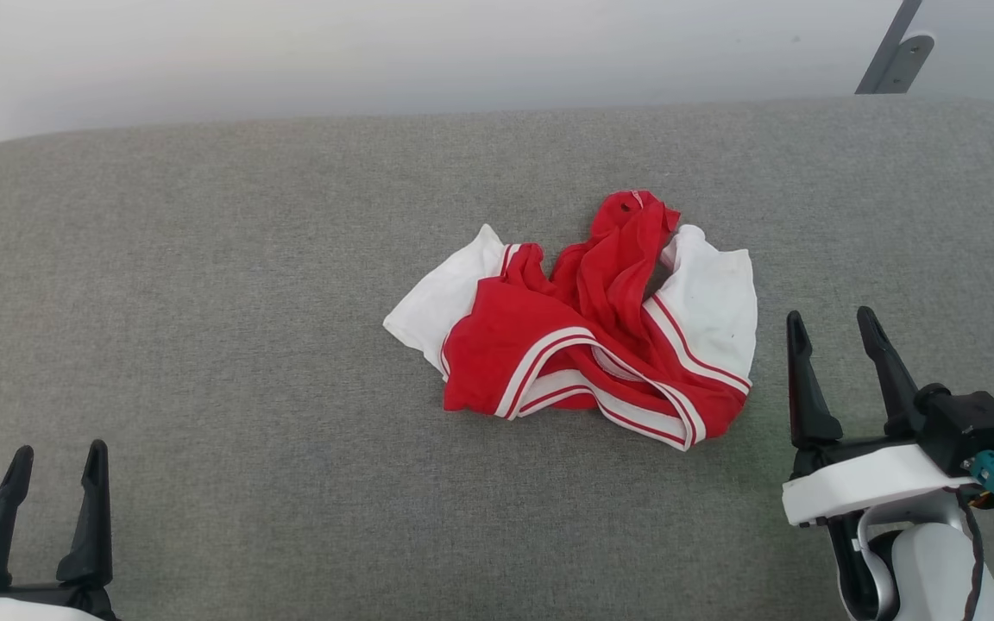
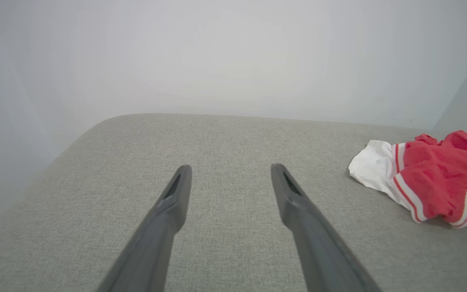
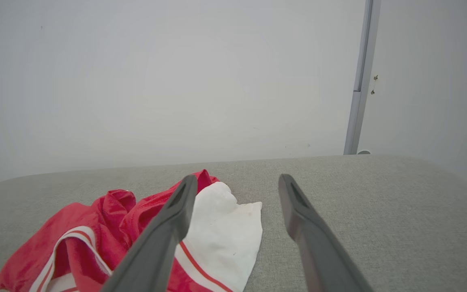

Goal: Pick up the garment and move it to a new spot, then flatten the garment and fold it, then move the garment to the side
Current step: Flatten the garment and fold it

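Head view shows one garment [image 1: 583, 336], a crumpled red jersey with two white sleeves [image 1: 441, 302] and striped bands, lying centrally on one grey woven padded surface [image 1: 204, 302]. Two grippers, fingers spread and empty: left gripper [image 1: 61, 448] well apart from it, right gripper [image 1: 831, 315] just beside a sleeve. One grey metal post [image 1: 894, 52] stands behind.
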